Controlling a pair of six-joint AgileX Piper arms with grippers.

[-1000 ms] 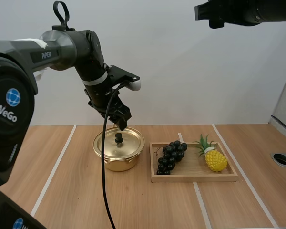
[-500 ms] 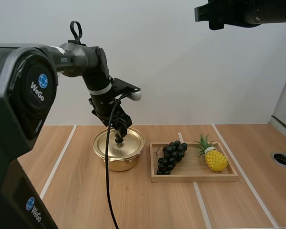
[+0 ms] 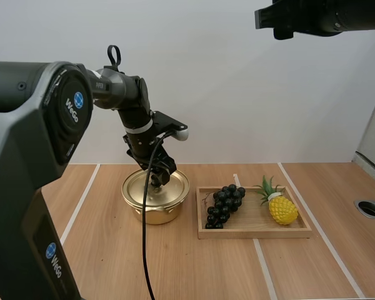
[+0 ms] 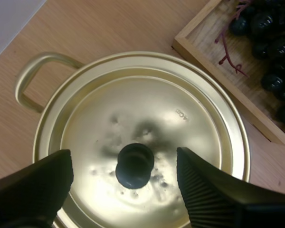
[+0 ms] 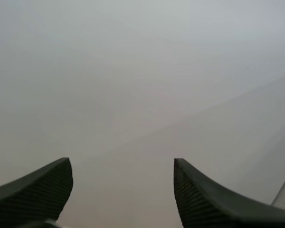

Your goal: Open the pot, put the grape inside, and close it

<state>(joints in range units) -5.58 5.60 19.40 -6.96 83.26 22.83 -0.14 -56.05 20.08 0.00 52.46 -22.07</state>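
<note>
Gold pot (image 3: 155, 211) sits upright on the table (image 3: 100, 262), closed. The lid (image 4: 147, 114) is on: shiny, lightly dimpled, seated level inside the rim, with its black knob (image 4: 134, 165) dead centre. A loop handle (image 4: 31, 78) juts from the pot's side. Just beside the pot, the bunch of dark grapes (image 3: 225, 205) lies in the wooden tray (image 3: 256, 234), at the end nearest the pot, reddish stems showing.

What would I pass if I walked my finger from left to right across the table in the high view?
gold pot → bunch of grapes → pineapple
</note>
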